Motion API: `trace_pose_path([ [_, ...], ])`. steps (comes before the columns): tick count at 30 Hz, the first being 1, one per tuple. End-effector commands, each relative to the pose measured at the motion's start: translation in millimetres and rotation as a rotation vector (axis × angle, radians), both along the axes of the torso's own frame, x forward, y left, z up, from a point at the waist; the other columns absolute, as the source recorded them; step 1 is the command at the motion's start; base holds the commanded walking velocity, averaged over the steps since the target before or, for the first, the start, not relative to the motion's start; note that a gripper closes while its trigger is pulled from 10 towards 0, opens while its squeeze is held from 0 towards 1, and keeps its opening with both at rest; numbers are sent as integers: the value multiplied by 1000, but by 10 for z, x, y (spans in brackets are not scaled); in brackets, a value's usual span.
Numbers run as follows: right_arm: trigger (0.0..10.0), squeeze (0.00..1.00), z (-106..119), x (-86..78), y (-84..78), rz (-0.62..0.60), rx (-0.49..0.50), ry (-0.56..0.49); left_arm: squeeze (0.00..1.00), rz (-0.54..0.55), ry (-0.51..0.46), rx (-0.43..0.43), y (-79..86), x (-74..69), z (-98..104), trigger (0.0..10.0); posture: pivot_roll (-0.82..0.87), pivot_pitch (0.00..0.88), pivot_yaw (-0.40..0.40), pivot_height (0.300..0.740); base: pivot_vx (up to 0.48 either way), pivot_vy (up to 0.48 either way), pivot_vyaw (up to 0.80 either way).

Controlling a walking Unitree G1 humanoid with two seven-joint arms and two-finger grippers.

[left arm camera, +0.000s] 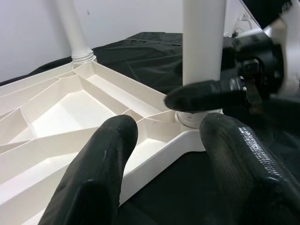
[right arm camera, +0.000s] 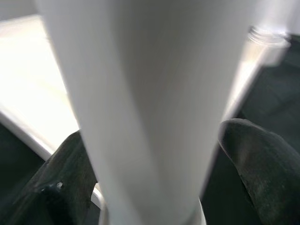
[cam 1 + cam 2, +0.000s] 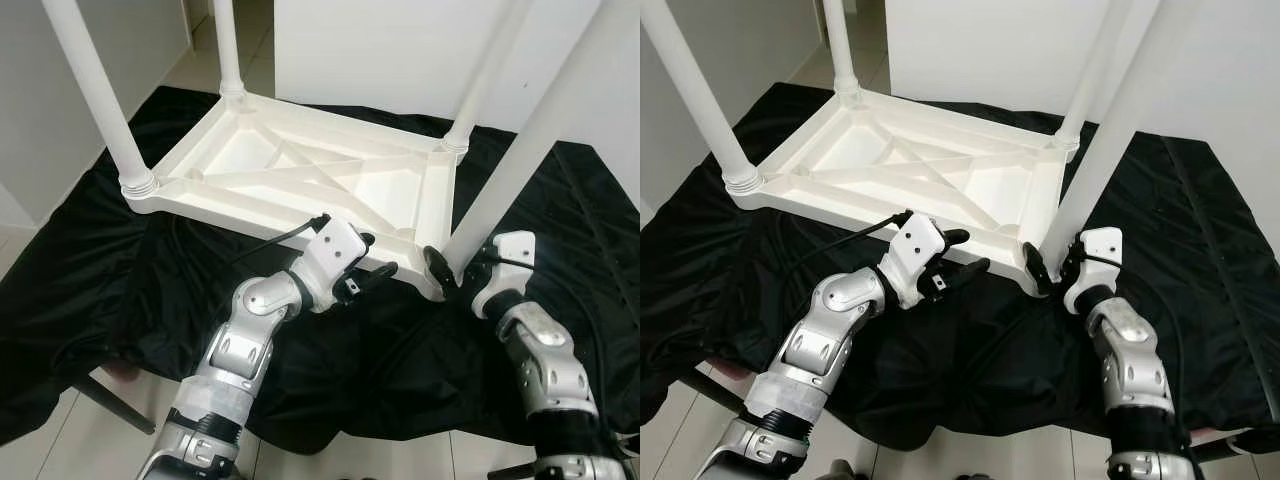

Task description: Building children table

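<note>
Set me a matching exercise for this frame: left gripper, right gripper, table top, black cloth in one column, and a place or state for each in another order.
1. left gripper
2. right gripper
3. table top
4. black cloth

A. spread under everything
B. jaws around the near-right leg at its base
C. lying upside down, ribs showing
D. jaws open, beside the table's near edge

Pairs: 1-D, 2-B, 3-C, 4-A

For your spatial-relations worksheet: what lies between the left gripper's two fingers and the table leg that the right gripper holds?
In the left wrist view, the white table's corner rim lies between the left gripper and the near leg; the right gripper grips that leg.
</note>
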State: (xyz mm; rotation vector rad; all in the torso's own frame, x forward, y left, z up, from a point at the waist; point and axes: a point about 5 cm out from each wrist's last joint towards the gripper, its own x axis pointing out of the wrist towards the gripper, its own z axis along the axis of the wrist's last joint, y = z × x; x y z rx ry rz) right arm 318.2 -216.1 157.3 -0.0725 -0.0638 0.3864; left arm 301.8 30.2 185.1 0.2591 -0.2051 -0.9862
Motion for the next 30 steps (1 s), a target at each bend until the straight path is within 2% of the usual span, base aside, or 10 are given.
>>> trace_pose_path([
  [1,10000,0,-16,10,26,65,0,10,0,52,-15,-7,8,29,23,10000,-16,76,-30,740,0,0,0],
  [7,10000,0,-22,58,26,256,-71,60,0,50,-19,-17,-48,43,60,10000,-19,65,-21,740,0,0,0],
  [11,6549,0,-25,81,-10,308,-137,99,0,29,-26,-20,-101,26,73,10000,-23,62,-19,740,0,0,0],
  [12,2745,0,-27,86,-18,327,-147,111,0,28,-27,-17,-99,34,73,10000,-27,56,-20,740,0,0,0],
  [15,0,0,-36,93,-63,333,-178,122,0,29,-27,-17,-85,49,77,10000,-33,49,-21,740,0,0,0],
  [24,588,0,-181,20,-172,295,-188,159,0,29,-25,-17,-111,58,60,10000,-35,52,-23,740,0,0,0],
  [25,5529,0,-185,17,-169,281,-178,155,0,28,-25,-16,-114,53,64,10000,-35,52,-23,740,0,0,0],
  [26,5529,0,-185,17,-169,281,-178,155,0,28,-25,-16,-114,53,64,10000,-35,52,-23,740,0,0,0],
  [27,10000,0,-187,15,-160,257,-159,147,0,28,-23,-17,-107,50,65,10000,-34,54,-21,740,0,0,0],
  [30,10000,0,-196,22,-164,172,-136,142,0,38,-13,-13,-79,51,35,10000,-36,57,-20,740,0,0,0],
])
